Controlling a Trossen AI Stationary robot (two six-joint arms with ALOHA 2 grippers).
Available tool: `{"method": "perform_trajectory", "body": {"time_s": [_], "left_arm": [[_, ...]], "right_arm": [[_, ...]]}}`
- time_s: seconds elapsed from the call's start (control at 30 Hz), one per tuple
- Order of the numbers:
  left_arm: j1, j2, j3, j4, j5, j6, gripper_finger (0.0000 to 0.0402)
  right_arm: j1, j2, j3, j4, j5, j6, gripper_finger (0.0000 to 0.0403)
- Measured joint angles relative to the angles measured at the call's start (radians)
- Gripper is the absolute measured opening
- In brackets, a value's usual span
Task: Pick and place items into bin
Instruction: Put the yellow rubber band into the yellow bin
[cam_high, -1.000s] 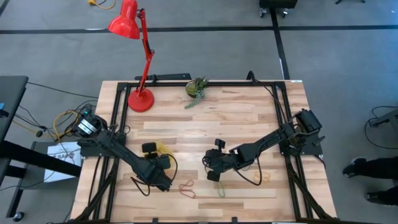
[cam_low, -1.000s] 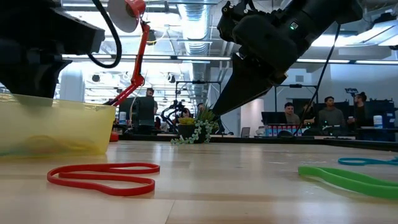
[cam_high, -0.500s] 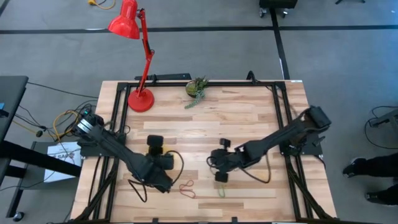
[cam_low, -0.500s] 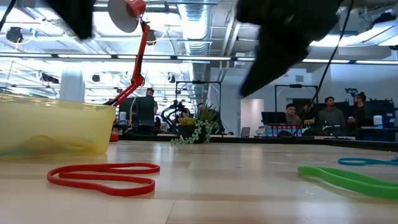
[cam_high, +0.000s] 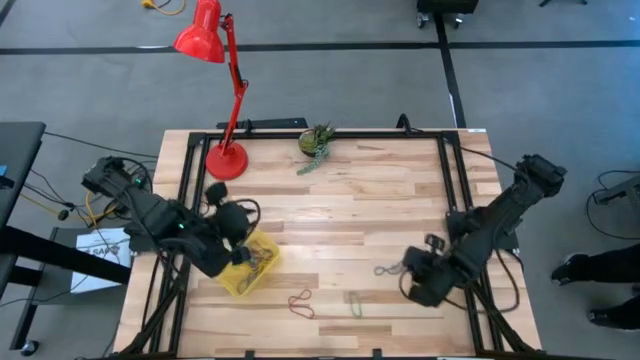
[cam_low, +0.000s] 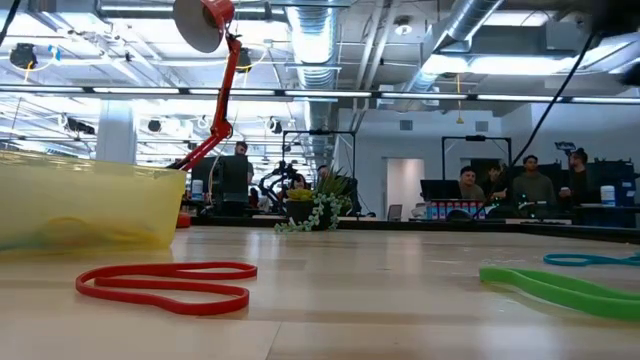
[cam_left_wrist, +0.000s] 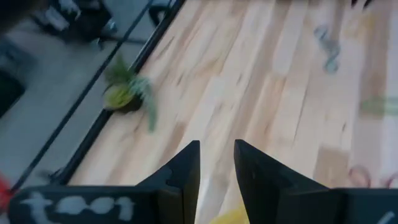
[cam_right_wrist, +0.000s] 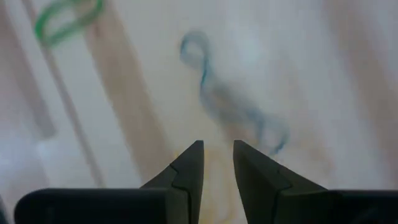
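Both arms pulled apart since a sec ago: left gripper (cam_high: 238, 252) now over the bin's (cam_high: 252, 268) 10 o'clock edge, right gripper (cam_high: 415, 285) off toward 4 o'clock of table (cam_high: 340, 200). Each claw's fingers stand a narrow gap apart, nothing between them. Red band (cam_high: 300, 302), green band (cam_high: 355, 304) lie at 6 o'clock; blue-grey band (cam_high: 387, 268) just ahead of right claw. Risk: twisted thin band slips out if fingers close off-centre.
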Motion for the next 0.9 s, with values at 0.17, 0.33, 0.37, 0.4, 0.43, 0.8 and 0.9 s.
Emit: {"method": "perform_trajectory", "body": {"time_s": [0.17,0.33,0.37,0.4,0.43,0.8,0.9], "left_arm": [[0.037,-0.021,-0.275,0.475,-0.095,0.064,0.0089],[0.096,0.040,-0.459,0.876,-0.092,0.117,0.0089],[0.106,0.057,-0.484,0.949,-0.092,0.130,0.0089],[0.115,0.075,-0.505,1.017,-0.091,0.145,0.0089],[0.124,0.093,-0.523,1.080,-0.091,0.163,0.0089],[0.201,0.231,-0.541,1.243,-0.018,0.230,0.0089],[0.203,0.231,-0.541,1.240,-0.017,0.240,0.0089]], "right_arm": [[0.100,0.054,-0.075,0.025,-0.160,0.262,0.0082],[0.102,0.143,-0.077,0.055,-0.223,0.323,0.0082],[0.095,0.163,-0.077,0.070,-0.226,0.304,0.0082],[0.088,0.180,-0.077,0.090,-0.228,0.280,0.0082],[0.082,0.197,-0.077,0.111,-0.235,0.255,0.0082],[0.002,0.315,-0.068,0.169,-0.340,0.152,0.0074],[-0.012,0.320,-0.066,0.163,-0.343,0.151,0.0044]]}}
